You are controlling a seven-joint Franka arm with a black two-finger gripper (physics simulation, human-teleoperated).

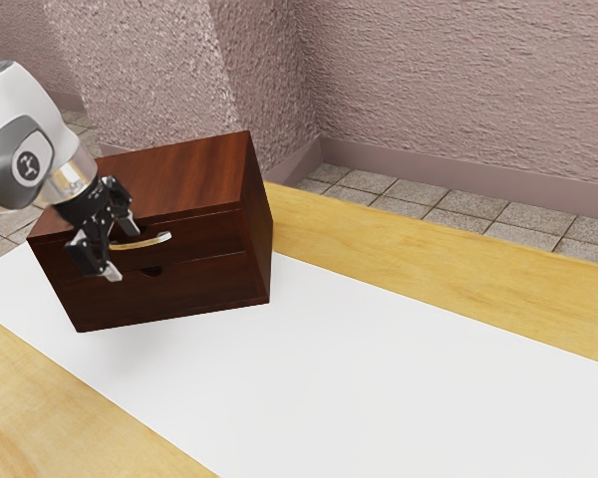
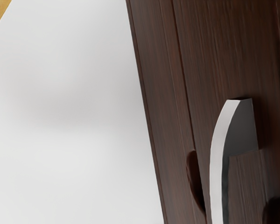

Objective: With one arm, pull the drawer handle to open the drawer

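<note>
Handle (image 1: 151, 239) end behind the end effector (image 1: 118, 247); arm (image 1: 18, 149) partly beyond exterior view's left edge.

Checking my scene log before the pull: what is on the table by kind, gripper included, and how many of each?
Wooden drawer cabinet: 1
Silver drawer handle: 1
Gripper: 1
Total: 3

No readable text, label or number (small dark mark (image 1: 27, 165) on arm joint (image 1: 10, 139) too tiny to read).
</note>
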